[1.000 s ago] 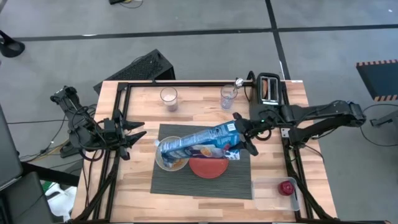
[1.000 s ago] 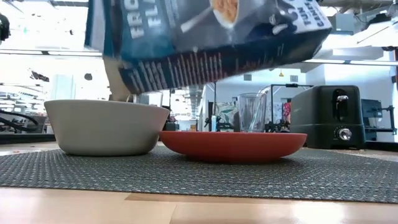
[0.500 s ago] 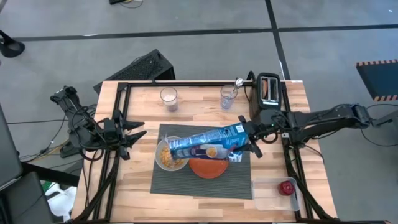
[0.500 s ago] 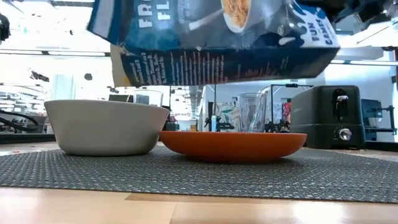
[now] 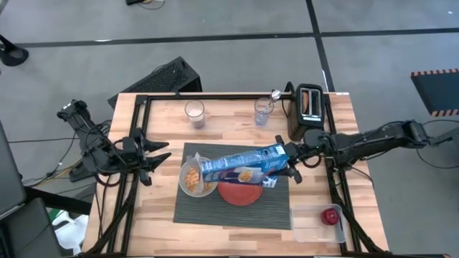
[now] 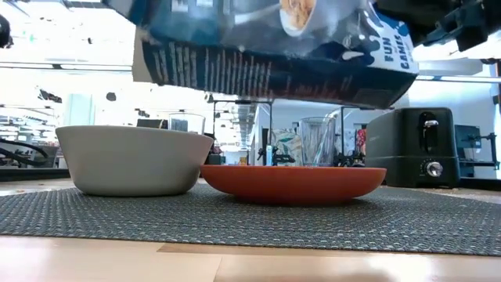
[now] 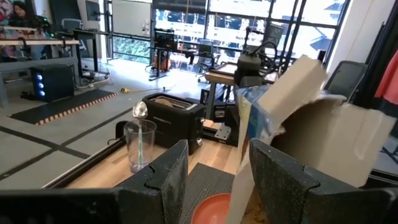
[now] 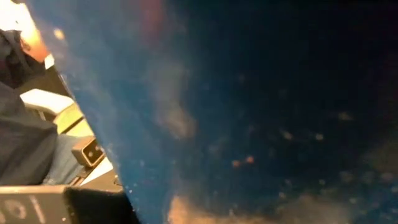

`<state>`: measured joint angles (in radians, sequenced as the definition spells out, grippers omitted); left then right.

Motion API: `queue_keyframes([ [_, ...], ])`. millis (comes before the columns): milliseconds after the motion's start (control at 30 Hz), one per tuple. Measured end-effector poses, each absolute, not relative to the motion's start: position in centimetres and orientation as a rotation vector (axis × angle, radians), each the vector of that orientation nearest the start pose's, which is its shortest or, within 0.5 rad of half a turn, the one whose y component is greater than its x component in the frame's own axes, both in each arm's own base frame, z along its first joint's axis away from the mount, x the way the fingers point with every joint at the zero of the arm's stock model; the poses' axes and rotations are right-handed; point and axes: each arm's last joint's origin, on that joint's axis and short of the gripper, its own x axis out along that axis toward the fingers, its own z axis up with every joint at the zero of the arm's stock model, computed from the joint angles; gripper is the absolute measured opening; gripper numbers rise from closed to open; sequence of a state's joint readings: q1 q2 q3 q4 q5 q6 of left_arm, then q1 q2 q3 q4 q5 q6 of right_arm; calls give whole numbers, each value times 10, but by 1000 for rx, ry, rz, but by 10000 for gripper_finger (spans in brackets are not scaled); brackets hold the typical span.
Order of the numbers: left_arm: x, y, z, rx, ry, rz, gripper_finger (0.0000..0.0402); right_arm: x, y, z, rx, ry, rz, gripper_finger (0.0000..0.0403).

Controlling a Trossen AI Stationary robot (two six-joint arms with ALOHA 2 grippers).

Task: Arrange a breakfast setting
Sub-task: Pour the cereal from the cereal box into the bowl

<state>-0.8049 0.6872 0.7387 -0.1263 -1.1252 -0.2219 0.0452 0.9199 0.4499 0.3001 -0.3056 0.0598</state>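
Note:
A blue cereal box (image 5: 240,163) hangs on its side above the pale grey bowl (image 5: 191,179) and the red-orange plate (image 5: 240,193), which both stand on the dark ribbed placemat (image 5: 233,211). The bowl holds orange cereal. The box's open end (image 5: 203,169) points toward the table's left. My right gripper (image 5: 289,163) is shut on the box's other end. My left gripper (image 5: 154,154) is open and empty at the table's left edge. The metal spoon (image 5: 272,96) stands in a clear glass. The small red round item (image 5: 330,214) lies in a clear tray. My right gripper holds the cereal box by its closed end (image 5: 278,159), the end toward the table's right. It comes at the box about level from the right. The box is lifted clear, lying nearly level over the bowl and plate (image 6: 258,55). The box fills the right wrist view and hides the fingers.
A black toaster (image 5: 310,104) stands at the far right. Two clear glasses (image 5: 193,112) (image 5: 263,112) stand along the far edge. The clear tray (image 5: 319,222) sits at the near right corner. Bare wood shows left of the placemat and along the near edge.
My right gripper has drawn back toward the table's right edge with the cereal box. The box has tipped back: its open end has risen from above the bowl and the box now lies nearly level. The bowl, covered before, now shows cereal in it.

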Motion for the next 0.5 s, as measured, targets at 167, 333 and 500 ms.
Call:
queue_keyframes([
  [167,120,-82,336,-153,13,328,157,195,18,228,66,122,357,284],
  [333,126,-84,333,-167,27,308,157,191,17,223,45,37,357,284],
  [500,135,-87,328,-150,55,284,157,189,17,224,14,-31,358,284],
])
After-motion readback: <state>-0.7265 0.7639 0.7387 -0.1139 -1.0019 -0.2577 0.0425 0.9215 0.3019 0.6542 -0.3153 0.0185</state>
